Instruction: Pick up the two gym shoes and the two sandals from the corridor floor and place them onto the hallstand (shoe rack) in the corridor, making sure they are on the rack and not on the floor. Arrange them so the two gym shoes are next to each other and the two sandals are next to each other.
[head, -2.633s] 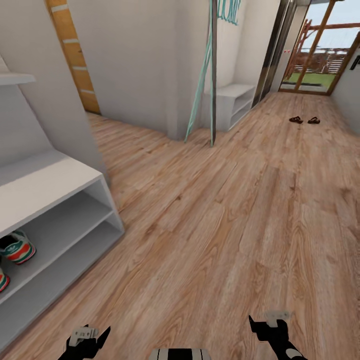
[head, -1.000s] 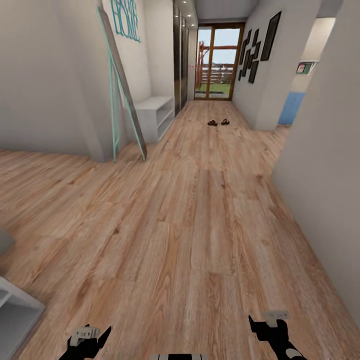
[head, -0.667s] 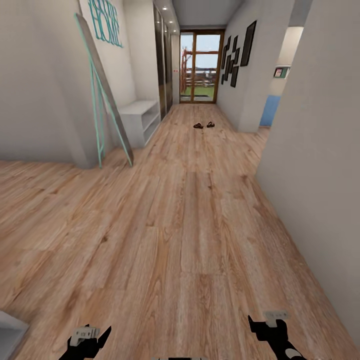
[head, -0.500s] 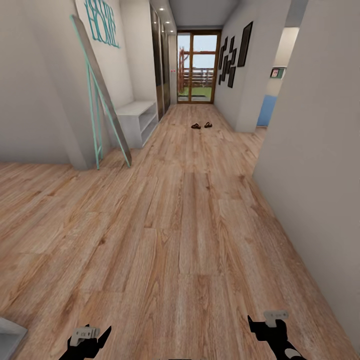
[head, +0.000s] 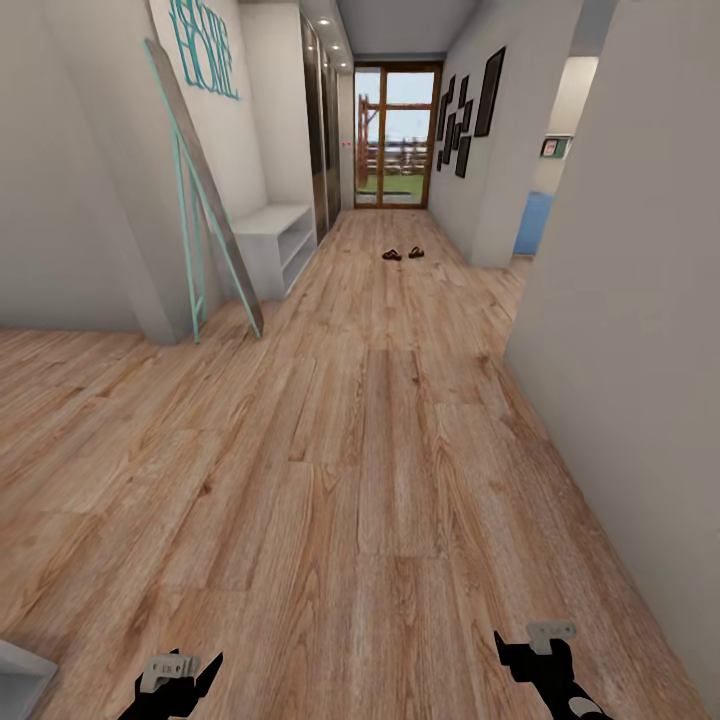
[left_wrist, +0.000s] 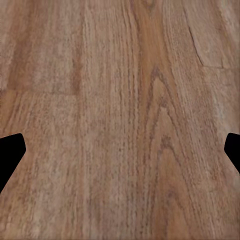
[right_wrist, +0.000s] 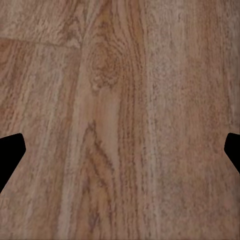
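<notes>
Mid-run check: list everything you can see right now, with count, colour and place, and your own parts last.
sandals: two, brown, side by side on the floor far down the corridor
corridor floor: one, light brown wood planks
white bench: one, white, by the left wall
leaning frame: one, teal-edged, against the left wall
HOME lettering: one, teal, left wall
picture frames: several, black, right wall
glass door: one, wood-framed, corridor end
left gripper: open, black, over bare planks
right gripper: open, black, over bare planks
</notes>
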